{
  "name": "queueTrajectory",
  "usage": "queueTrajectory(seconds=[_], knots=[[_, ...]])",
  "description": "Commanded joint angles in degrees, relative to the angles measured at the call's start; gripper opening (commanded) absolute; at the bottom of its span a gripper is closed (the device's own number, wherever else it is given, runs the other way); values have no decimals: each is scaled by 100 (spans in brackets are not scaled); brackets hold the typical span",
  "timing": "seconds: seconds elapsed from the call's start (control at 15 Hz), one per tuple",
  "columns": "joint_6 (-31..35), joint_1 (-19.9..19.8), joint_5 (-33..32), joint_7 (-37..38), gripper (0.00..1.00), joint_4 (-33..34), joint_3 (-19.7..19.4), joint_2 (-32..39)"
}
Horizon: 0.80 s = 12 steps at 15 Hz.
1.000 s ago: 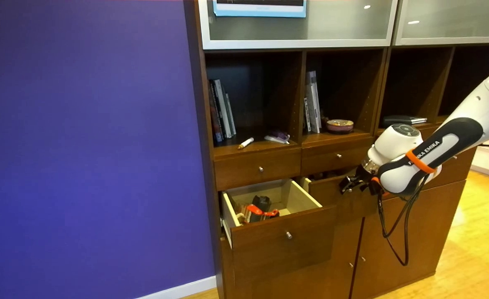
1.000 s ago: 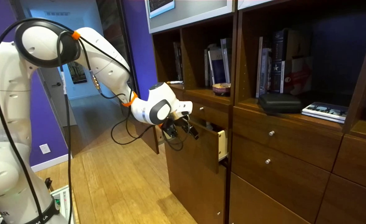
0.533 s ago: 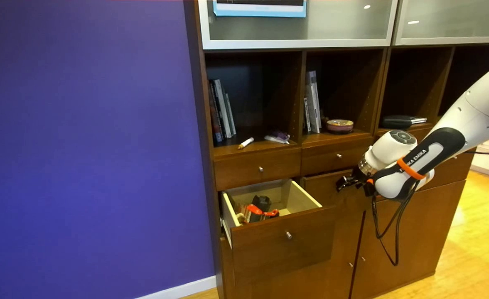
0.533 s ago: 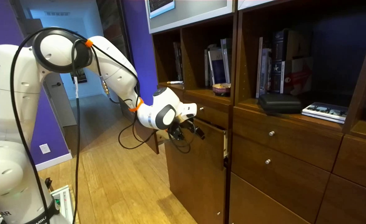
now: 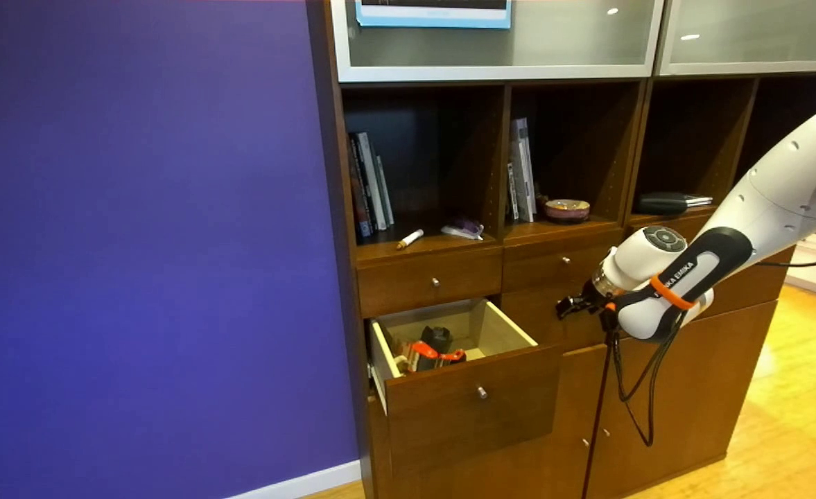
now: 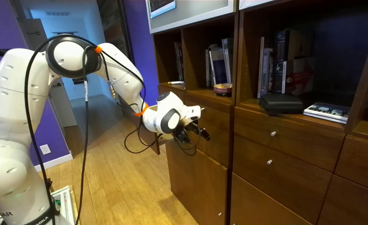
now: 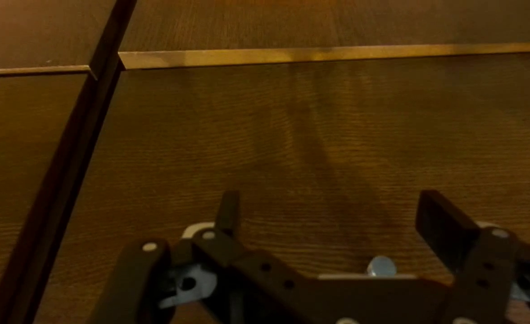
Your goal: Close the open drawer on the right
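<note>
My gripper (image 7: pixel 330 213) stands before the drawer (image 7: pixel 287 135) with its fingers (image 7: pixel 442 229) spread wide; the knob (image 7: pixel 382 266) shows near them, and whether my fingertips touch the wood I cannot tell. In both exterior views that drawer sits closed, level with the face of the cabinet (image 5: pixel 685 388), its top edge just under a smaller drawer (image 5: pixel 543 263). Next to it, toward the cabinet's edge at the purple wall (image 5: pixel 151 242), the twin drawer (image 5: pixel 449 409) juts out, and in an exterior view red-orange and dark things (image 5: pixel 437 339) lie inside.
</note>
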Motion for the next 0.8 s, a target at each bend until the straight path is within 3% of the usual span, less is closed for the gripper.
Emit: queueTrajectory(seconds=[0.0, 0.2, 0.27, 0.53, 0.73], knots=[[-130, 138, 65, 78, 100, 97, -91, 57], [-557, -53, 34, 17, 100, -79, 219, -211], [-769, -43, 568, -512, 100, -168, 328, -314], [-2317, -206, 923, -962, 100, -572, 724, -1214], [-3434, -119, 905, -954, 100, -731, 675, -1947]])
